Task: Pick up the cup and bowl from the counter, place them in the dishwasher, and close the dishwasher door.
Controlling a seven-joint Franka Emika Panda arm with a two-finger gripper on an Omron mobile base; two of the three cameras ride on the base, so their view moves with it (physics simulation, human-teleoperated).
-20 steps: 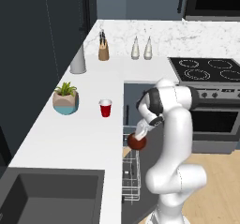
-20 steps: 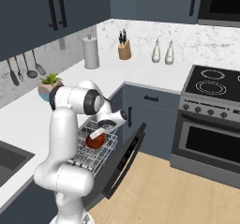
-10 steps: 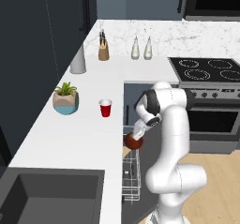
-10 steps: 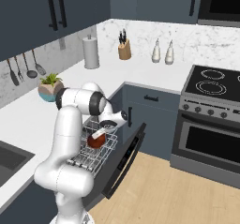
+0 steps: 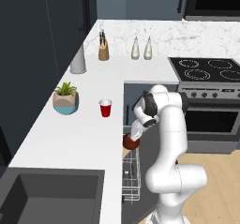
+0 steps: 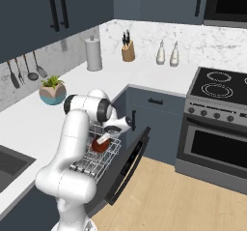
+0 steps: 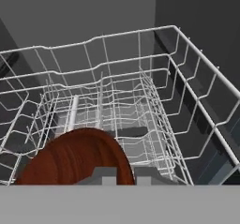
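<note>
Open room is seen above the wire rack [image 7: 140,101] toward its far edge (tines rise from its floor). Near the tabletop [image 5: 70,138] edge, the cup [image 5: 105,109] is flanked by the plant pot [image 5: 65,99].

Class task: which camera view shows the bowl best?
The hand view: the bowl sits close and large, above the wire rack. The left base view and right base view show it small, partly hidden by the arm.

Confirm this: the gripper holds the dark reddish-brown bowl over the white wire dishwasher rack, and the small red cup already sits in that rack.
Wrong on the cup. The small red cup stands on the white marbled counter, as the left base view shows. The gripper does hold the dark reddish-brown bowl over the white wire rack.
</note>
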